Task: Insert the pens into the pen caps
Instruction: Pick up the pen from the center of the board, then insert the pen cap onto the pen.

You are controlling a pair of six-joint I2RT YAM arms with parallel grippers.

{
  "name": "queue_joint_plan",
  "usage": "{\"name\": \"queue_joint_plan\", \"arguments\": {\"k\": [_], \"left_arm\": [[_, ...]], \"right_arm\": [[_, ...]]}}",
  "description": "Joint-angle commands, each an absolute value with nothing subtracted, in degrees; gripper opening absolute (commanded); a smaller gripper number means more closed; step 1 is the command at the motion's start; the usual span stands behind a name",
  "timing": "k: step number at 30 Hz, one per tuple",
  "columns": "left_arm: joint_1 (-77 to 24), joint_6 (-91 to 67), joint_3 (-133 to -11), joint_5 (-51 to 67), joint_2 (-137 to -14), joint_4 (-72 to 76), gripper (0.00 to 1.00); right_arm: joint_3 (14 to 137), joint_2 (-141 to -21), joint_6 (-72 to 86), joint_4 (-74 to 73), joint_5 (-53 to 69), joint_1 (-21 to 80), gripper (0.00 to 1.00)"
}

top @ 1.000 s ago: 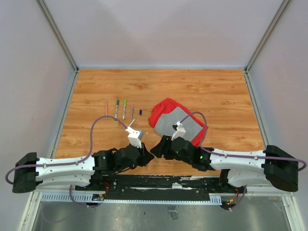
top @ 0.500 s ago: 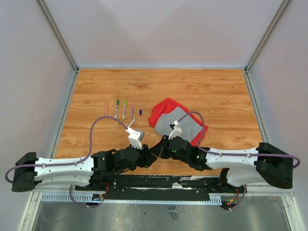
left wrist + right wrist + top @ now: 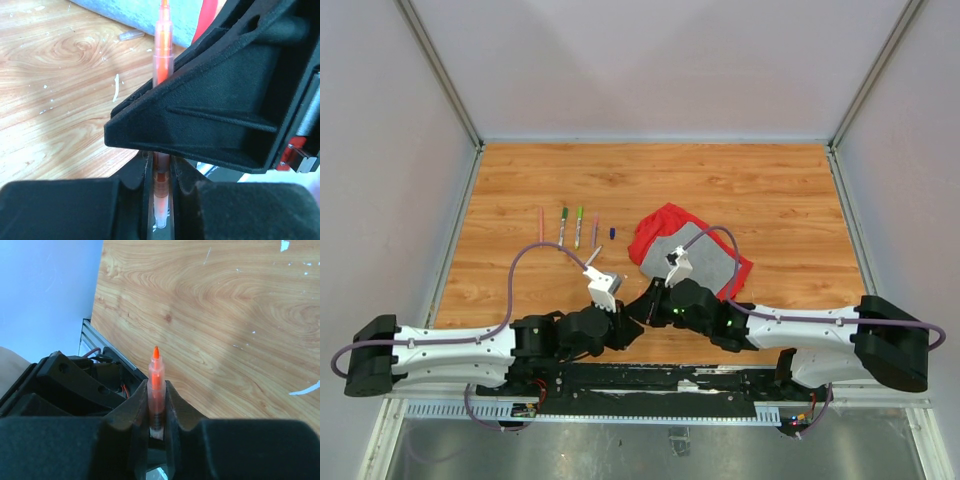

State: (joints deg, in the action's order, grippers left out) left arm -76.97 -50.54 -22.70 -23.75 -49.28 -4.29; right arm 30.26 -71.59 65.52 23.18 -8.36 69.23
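Both hands meet at the near middle of the table (image 3: 780,190), and each is clamped on the orange pen (image 3: 163,45). The left hand (image 3: 161,170) pinches the pale end of the barrel. The right hand (image 3: 156,392) pinches it below the bare tip (as far as the two close views let me judge, it is one and the same pen).

The danger lies in that double grip. If either arm pulls or turns before the other lets go, the thin barrel may bend, twist askew in the pads or spring out. If both let go together, it drops and may roll toward the near edge.

The hands are also packed tightly, so a careless retreat could knock one against the other. The uncapped tip could smear whatever it brushes.

No cap is in either hand. The other pens (image 3: 568,227) lie in a row at the far left. A blue cap (image 3: 612,232) sits between them and the red-and-grey cloth (image 3: 692,255), so a tilted regrasp here would spoil the alignment later.
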Motion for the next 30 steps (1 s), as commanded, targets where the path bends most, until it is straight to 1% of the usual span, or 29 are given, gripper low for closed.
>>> {"name": "queue_joint_plan", "arguments": {"k": [1,2,3,4,5,8,10,11,12,14,16,17,18,22,24,26,30], "left_arm": [[-76.7,-51.3,-23.0,-29.3,-45.9,-7.4,0.01],[-76.7,-51.3,-22.8,-29.5,-45.2,-8.0,0.01],[-76.7,-51.3,-22.6,-29.8,-44.4,-8.7,0.01],[-76.6,-51.4,-22.4,-30.2,-43.7,-9.9,0.01],[-76.7,-51.5,-22.3,-30.5,-43.0,-10.9,0.01],[-76.6,-52.4,-22.4,-31.4,-41.0,-14.9,0.00],[-76.6,-52.8,-23.2,-31.6,-40.4,-18.1,0.01],[-76.6,-52.7,-23.8,-31.6,-40.3,-19.6,0.01],[-76.6,-52.3,-24.3,-31.4,-40.1,-20.8,0.00],[-76.6,-51.5,-25.1,-31.4,-39.7,-22.9,0.01],[-76.6,-50.6,-25.3,-31.4,-38.7,-23.8,0.00],[-76.6,-50.5,-25.3,-31.5,-38.0,-24.0,0.00],[-76.5,-50.5,-25.2,-31.6,-37.2,-24.0,0.00],[-75.7,-51.6,-25.0,-32.8,-34.2,-26.3,0.00],[-75.5,-52.2,-24.7,-33.6,-32.4,-27.7,0.01],[-75.5,-51.8,-24.5,-33.7,-30.7,-28.7,0.00],[-75.5,-49.8,-23.8,-32.5,-29.1,-29.2,0.00]], "right_arm": [[32.3,-69.7,61.5,19.9,-9.8,71.4,0.23],[32.3,-68.7,59.7,18.2,-11.1,71.4,0.31],[32.5,-67.4,57.9,15.9,-12.8,71.4,0.41],[32.9,-65.8,56.0,12.8,-14.7,71.4,0.50],[33.4,-64.2,53.4,9.1,-17.1,71.4,0.54],[34.9,-58.5,43.8,-1.6,-24.6,71.3,0.60],[36.1,-56.4,35.6,-7.4,-28.7,70.5,0.71],[37.2,-56.1,31.9,-10.6,-29.1,69.8,0.78],[38.2,-56.3,28.1,-13.3,-29.2,69.1,0.79],[40.1,-57.4,21.4,-18.6,-28.1,68.5,0.77],[43.6,-59.5,14.3,-22.8,-18.7,66.1,0.79],[45.6,-61.2,12.3,-25.1,-14.5,64.2,0.78],[47.2,-63.1,9.8,-27.2,-10.7,62.8,0.75],[51.0,-71.4,1.7,-28.7,-3.4,59.5,0.58],[53.5,-75.7,-1.6,-29.9,0.0,57.5,0.53],[55.8,-79.9,-4.7,-31.2,2.9,56.4,0.50],[61.2,-88.1,-10.4,-33.6,6.0,55.8,0.49]]}}
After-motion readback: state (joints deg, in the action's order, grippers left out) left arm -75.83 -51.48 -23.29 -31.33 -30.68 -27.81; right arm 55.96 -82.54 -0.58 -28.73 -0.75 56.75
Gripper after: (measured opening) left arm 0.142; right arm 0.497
